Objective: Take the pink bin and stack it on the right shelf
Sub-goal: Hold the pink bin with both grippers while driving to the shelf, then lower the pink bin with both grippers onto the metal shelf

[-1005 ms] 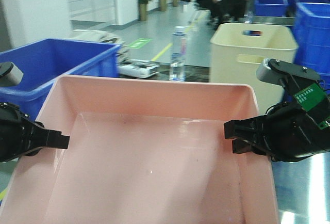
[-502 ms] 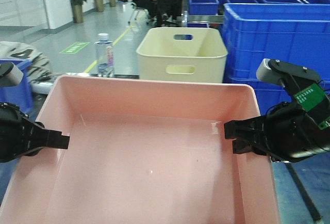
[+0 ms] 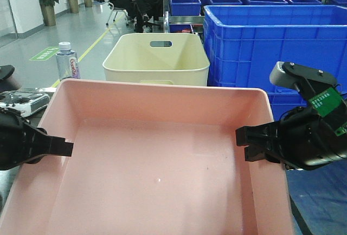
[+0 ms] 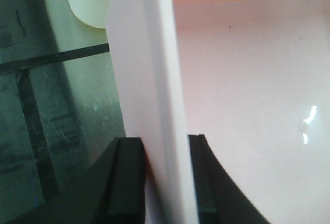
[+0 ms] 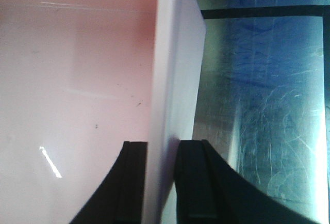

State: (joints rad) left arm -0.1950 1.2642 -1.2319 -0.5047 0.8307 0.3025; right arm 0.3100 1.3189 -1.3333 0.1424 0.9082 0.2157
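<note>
Fingers (image 4: pixel 126 178) of the left gripper (image 3: pixel 64 147) pinch the left wall of the pink bin (image 3: pixel 157 159), one inside, one outside, and the right gripper (image 3: pixel 244 144) clamps the right wall the same way. The bin hangs level between the arms, over the right shelf (image 5: pixel 258 105), glossy grey with black tape lines; whether it touches is unclear. A cream bin (image 3: pixel 157 59) and blue crates (image 3: pixel 271 34) stand beyond its far wall. This looks like the carry-and-place step: next comes a level descent short of the cream bin, then both grips releasing together
</note>
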